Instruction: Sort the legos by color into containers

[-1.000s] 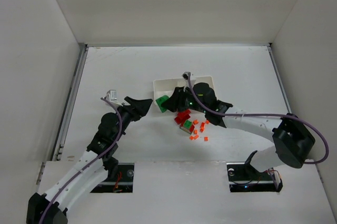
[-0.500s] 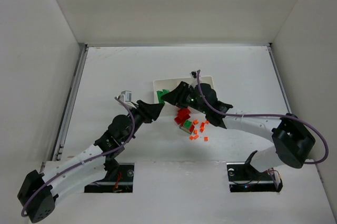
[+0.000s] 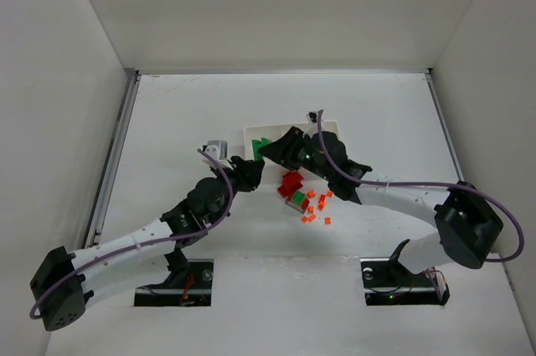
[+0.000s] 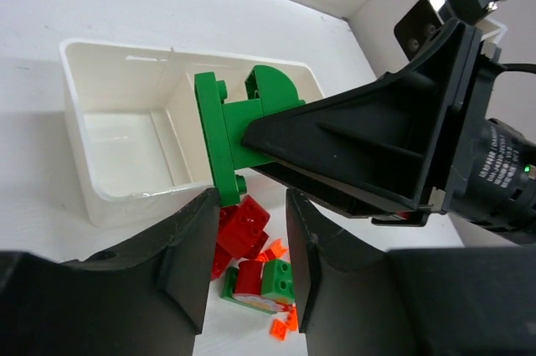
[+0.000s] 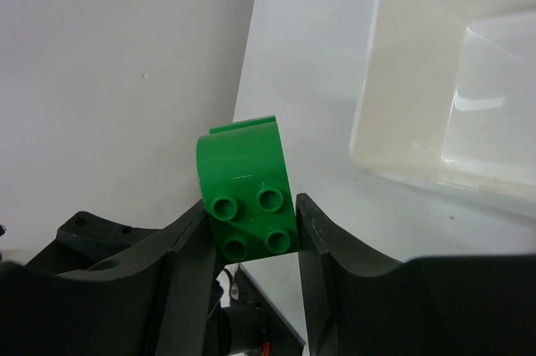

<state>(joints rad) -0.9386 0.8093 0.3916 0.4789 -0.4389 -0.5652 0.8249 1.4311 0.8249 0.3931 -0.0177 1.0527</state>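
Observation:
My right gripper [image 3: 268, 149] is shut on a green brick [image 3: 260, 147] and holds it in the air at the left end of the white tray [image 3: 249, 132]. The right wrist view shows the brick [image 5: 247, 193] pinched between both fingers [image 5: 251, 230], with an empty tray compartment [image 5: 419, 79] to the right. My left gripper [image 3: 255, 172] is open and empty, just left of the pile. Between its fingers [image 4: 251, 255] I see red bricks [image 4: 243, 226], a green-and-red piece [image 4: 278, 279] and orange bits [image 4: 283, 327]. The held green brick [image 4: 230, 126] hangs above them.
The pile of red bricks [image 3: 291, 182] and scattered orange bits [image 3: 315, 205] lies just in front of the tray. The two grippers are very close together above it. White walls enclose the table on the left, back and right.
My left arm has swung right, up to the pile. My right gripper has carried the green brick a little farther back, toward the tray's left end.

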